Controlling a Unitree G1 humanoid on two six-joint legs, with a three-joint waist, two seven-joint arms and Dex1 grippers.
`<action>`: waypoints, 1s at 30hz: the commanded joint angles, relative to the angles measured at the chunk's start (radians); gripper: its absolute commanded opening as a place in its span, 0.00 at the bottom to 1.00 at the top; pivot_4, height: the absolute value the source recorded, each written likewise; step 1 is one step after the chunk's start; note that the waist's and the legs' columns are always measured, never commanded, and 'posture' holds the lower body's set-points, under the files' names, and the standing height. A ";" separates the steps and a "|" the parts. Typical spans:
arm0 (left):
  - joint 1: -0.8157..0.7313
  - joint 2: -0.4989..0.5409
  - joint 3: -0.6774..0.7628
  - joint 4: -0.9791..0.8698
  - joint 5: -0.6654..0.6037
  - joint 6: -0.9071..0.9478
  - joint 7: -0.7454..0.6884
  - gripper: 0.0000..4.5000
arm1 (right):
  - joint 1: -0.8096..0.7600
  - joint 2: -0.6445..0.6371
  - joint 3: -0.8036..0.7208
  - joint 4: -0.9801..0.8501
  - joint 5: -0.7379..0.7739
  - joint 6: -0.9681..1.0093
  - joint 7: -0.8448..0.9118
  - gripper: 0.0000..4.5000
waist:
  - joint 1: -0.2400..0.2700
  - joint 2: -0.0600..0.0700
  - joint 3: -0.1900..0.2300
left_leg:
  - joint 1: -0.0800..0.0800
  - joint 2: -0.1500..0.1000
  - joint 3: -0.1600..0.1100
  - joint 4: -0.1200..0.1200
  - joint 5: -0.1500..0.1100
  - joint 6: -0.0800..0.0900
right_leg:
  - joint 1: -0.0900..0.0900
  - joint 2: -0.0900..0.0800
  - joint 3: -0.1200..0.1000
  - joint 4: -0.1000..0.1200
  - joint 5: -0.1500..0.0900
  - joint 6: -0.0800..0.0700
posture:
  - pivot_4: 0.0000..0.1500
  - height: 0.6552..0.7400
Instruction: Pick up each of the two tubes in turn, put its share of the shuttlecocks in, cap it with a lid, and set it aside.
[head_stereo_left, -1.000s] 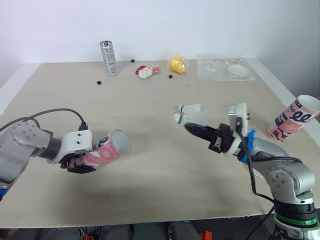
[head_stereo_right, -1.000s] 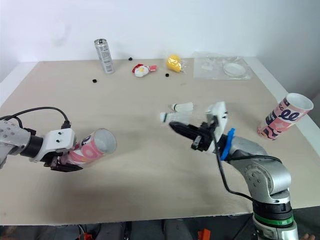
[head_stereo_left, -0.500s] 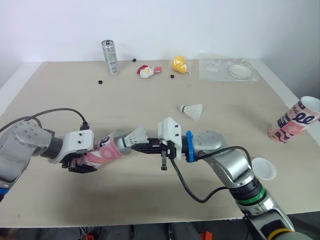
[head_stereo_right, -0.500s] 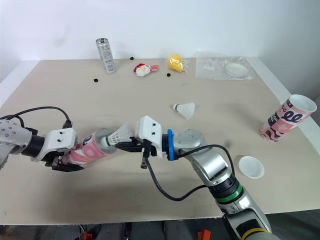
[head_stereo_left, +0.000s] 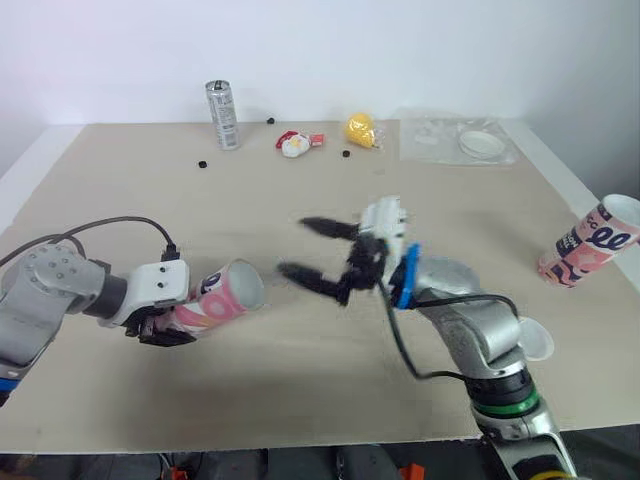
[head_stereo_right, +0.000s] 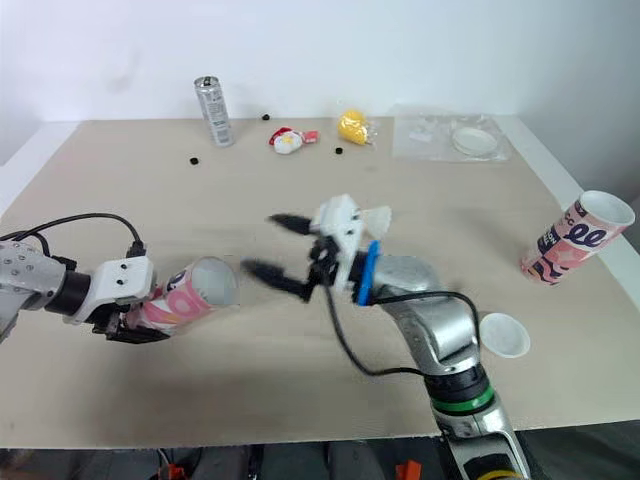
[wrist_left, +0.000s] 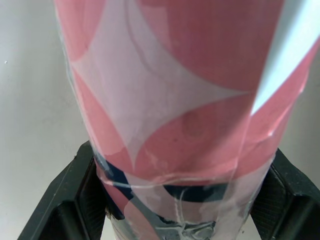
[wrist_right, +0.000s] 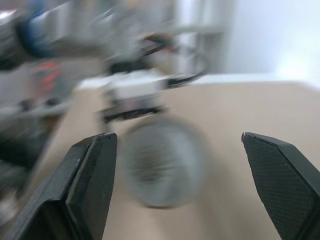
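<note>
Left eye view is showing the held tube (head_stereo_left: 222, 297) lying nearly level just above the surface (head_stereo_left: 120, 190), with its open mouth pointing toward the robot's right. The left tool (head_stereo_left: 160, 328) is clamping it near the closed end, its black fingers (wrist_left: 65, 200) pressing on either side. I judge this grip is leaving the mouth free so shuttlecocks can be slid in along the tube's length. The right tool (head_stereo_left: 315, 252) is hovering just off that mouth with its two fingers spread wide and nothing between them. From its own wrist camera the mouth is sitting squarely between those fingers, though it is too blurred to tell what is lying inside.

One shuttlecock (head_stereo_right: 377, 216) is peeking out from behind the right tool's white housing, farther from the held tube than the tool itself. A white lid (head_stereo_right: 503, 334) is lying beyond the right arm from the held tube, probably waiting within reach for capping. The second tube (head_stereo_left: 592, 240) is standing well apart from the held tube at the surface's edge, likely parked there until its turn.

As for print, the held tube is wearing pink and white shapes with a dark blue band under glossy film, and no words are showing. The second tube is carrying large dark looping characters that I cannot read. A silver can (head_stereo_left: 220, 115) is standing well behind the held tube, its label too small to make out. A clear bag (head_stereo_left: 455, 140) is lying far off behind the second tube.
</note>
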 joint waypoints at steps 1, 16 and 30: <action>0.013 -0.009 -0.016 -0.006 -0.003 0.000 0.001 0.74 | 0.018 -0.024 -0.071 0.081 -0.142 -0.111 -0.136 0.98 | -0.002 0.000 0.000 | 0.000 0.000 0.001 0.000 0.000 0.000 | 0.000 -0.001 0.000 0.000 0.000 0.000 | 1.00 1.00; -0.001 -0.017 -0.017 0.003 0.009 -0.005 -0.006 0.74 | -0.082 0.087 -0.124 0.411 -0.322 0.002 -0.464 0.98 | -0.004 0.001 0.000 | 0.001 -0.001 0.002 0.000 0.000 0.000 | 0.000 -0.001 0.002 0.000 0.000 0.000 | 1.00 1.00; 0.019 -0.006 0.007 -0.017 0.007 0.005 -0.001 0.74 | -0.199 0.131 -0.180 0.628 -0.319 -0.085 -0.500 0.26 | -0.005 0.001 0.000 | 0.001 0.000 0.002 -0.002 0.000 0.000 | 0.000 0.000 0.002 0.000 0.002 0.004 | 1.00 1.00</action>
